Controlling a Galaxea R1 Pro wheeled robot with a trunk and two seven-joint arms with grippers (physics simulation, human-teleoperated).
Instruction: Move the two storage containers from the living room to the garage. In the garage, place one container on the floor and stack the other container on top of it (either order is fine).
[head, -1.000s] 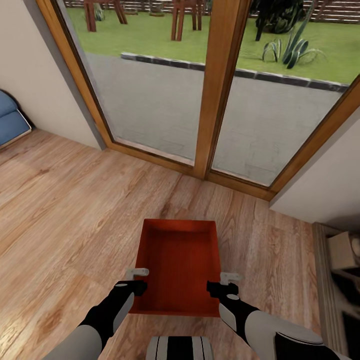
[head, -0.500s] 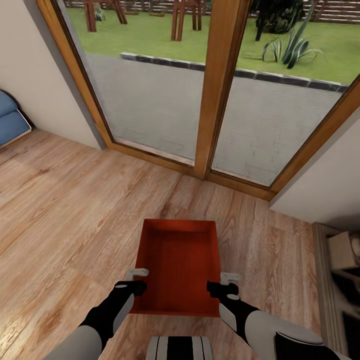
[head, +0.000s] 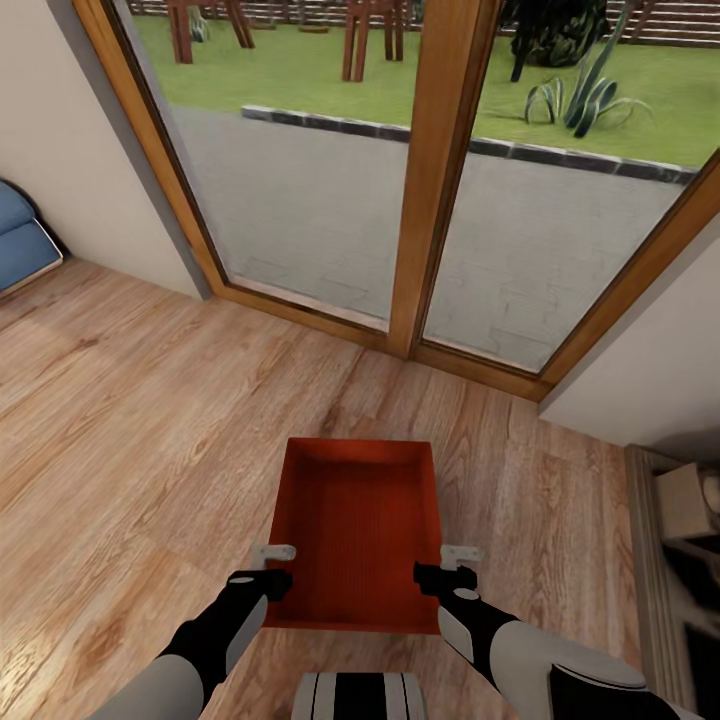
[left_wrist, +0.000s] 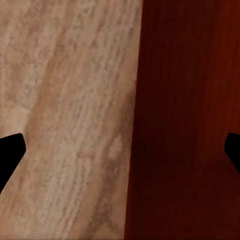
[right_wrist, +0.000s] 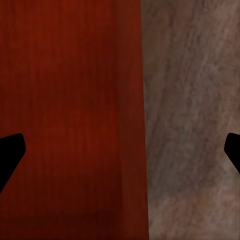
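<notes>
Orange-red storage container (head: 355, 530) on living room wood-plank floor (head: 130, 440), before glass doors (head: 420, 170). Left gripper (head: 272, 563) at its left wall, right gripper (head: 455, 563) at right wall; both jaws spread wide, straddling walls, not clamped.

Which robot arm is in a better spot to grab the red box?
Neither wins, likely both together. The left gripper straddles the left wall of the storage container, and the right gripper straddles its right wall. Both look open in the wrist views, one finger inside and one outside, so each seems ready to pinch.
</notes>
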